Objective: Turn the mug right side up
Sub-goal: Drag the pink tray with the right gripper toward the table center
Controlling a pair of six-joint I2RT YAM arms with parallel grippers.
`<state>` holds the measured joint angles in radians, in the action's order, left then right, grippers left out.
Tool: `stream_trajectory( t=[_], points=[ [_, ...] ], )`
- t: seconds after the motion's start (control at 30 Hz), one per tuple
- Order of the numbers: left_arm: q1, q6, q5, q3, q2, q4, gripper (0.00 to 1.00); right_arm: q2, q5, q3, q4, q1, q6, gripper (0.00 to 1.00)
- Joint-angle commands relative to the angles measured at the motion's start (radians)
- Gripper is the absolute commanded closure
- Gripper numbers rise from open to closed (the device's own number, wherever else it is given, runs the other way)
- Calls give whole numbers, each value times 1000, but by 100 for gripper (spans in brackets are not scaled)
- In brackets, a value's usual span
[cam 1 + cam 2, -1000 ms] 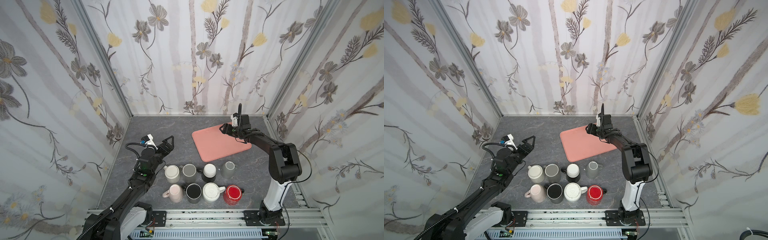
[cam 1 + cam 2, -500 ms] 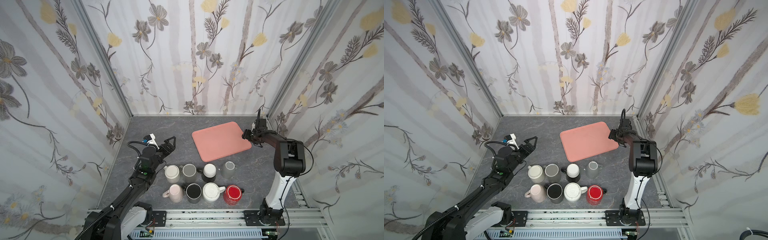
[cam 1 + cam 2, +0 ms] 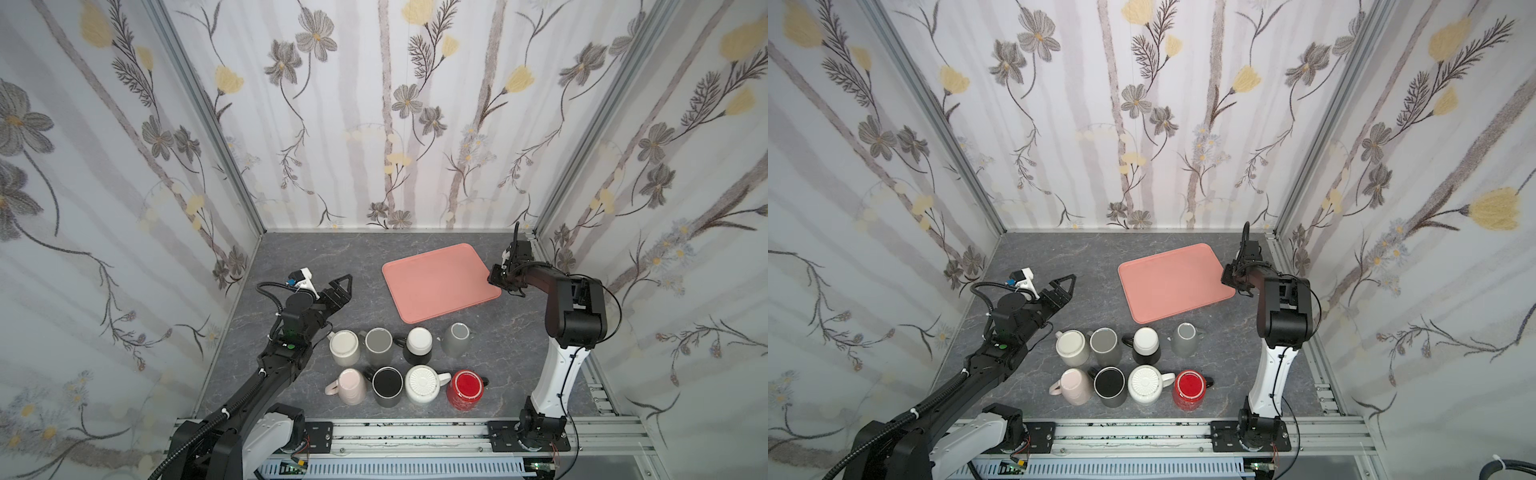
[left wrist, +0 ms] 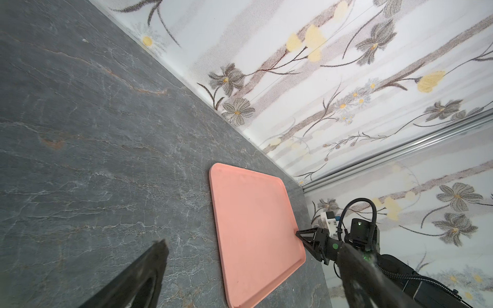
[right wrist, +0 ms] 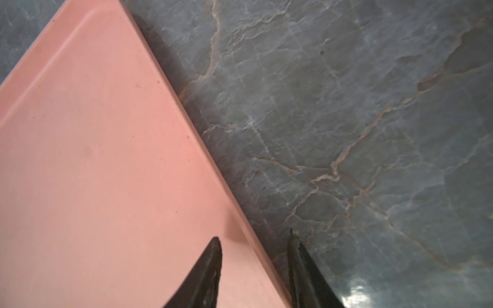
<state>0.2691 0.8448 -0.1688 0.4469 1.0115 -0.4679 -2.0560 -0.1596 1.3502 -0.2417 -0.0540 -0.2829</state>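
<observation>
Several mugs stand in two rows near the table's front in both top views, among them a cream mug [image 3: 345, 345], a black-and-white mug [image 3: 419, 343], a pink mug [image 3: 351, 384] and a red mug [image 3: 465, 386]. Most show their bases. My left gripper [image 3: 338, 291] hovers open and empty behind the cream mug, pointing toward the pink tray [image 3: 436, 282]. My right gripper [image 3: 496, 280] sits low at the tray's right edge, far from the mugs. In the right wrist view its jaws [image 5: 254, 237] stand apart, one over the tray [image 5: 93, 160] and one over the table.
The flat pink tray [image 3: 1171, 282] lies bare behind the mugs, also seen in the left wrist view [image 4: 253, 213]. Floral walls close in the back and both sides. A metal rail [image 3: 415, 432] runs along the front edge.
My right gripper has swung from the tray's far corner to its right edge and come down low, its jaws narrowing. The left arm has hardly moved. No mug has moved.
</observation>
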Motion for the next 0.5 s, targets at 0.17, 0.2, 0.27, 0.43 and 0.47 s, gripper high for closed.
stream_trajectory(
  t=[0.17,0.2,0.27,0.43,0.47],
  points=[
    [-1,0,-12,-3,12,-27,0,43,23,-83,-21,86,5,74],
    [-2,-1,-14,-2,13,-26,0,45,28,-91,-20,100,5,76],
    [-1,-3,-18,-2,15,-25,0,52,41,-106,-15,123,4,80],
    [-2,-6,-17,-2,15,-20,0,77,67,-155,9,173,-5,88],
    [-2,-4,-18,-4,15,-20,0,81,71,-160,13,186,-5,90]
  ],
)
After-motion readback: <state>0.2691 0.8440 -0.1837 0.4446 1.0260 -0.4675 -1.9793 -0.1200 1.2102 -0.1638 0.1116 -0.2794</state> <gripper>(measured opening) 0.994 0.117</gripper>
